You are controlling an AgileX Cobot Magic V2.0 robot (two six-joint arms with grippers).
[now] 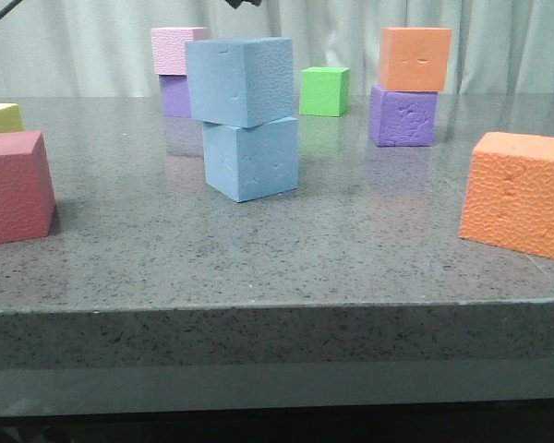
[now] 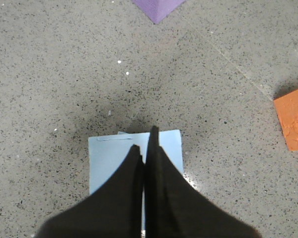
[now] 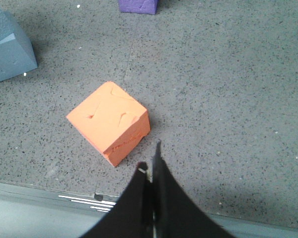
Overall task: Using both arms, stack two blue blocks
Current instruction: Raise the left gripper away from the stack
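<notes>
Two sky-blue blocks stand stacked at the table's middle left. The upper blue block (image 1: 240,81) rests on the lower blue block (image 1: 251,158), turned a little and overhanging to the left. In the left wrist view the top of the stack (image 2: 109,158) lies straight below my left gripper (image 2: 145,141), which is shut and empty, well above it. My right gripper (image 3: 149,157) is shut and empty, above the table's front edge beside an orange cube (image 3: 109,121). The stack shows at the edge of the right wrist view (image 3: 7,47). Only a dark scrap of an arm (image 1: 245,4) shows in the front view.
A red cube (image 1: 14,187) and a yellow one (image 1: 0,117) sit at the left. A pink cube on a purple one (image 1: 175,63) stands behind the stack. A green cube (image 1: 324,90), an orange-on-purple stack (image 1: 406,88) and a large orange cube (image 1: 520,194) sit right.
</notes>
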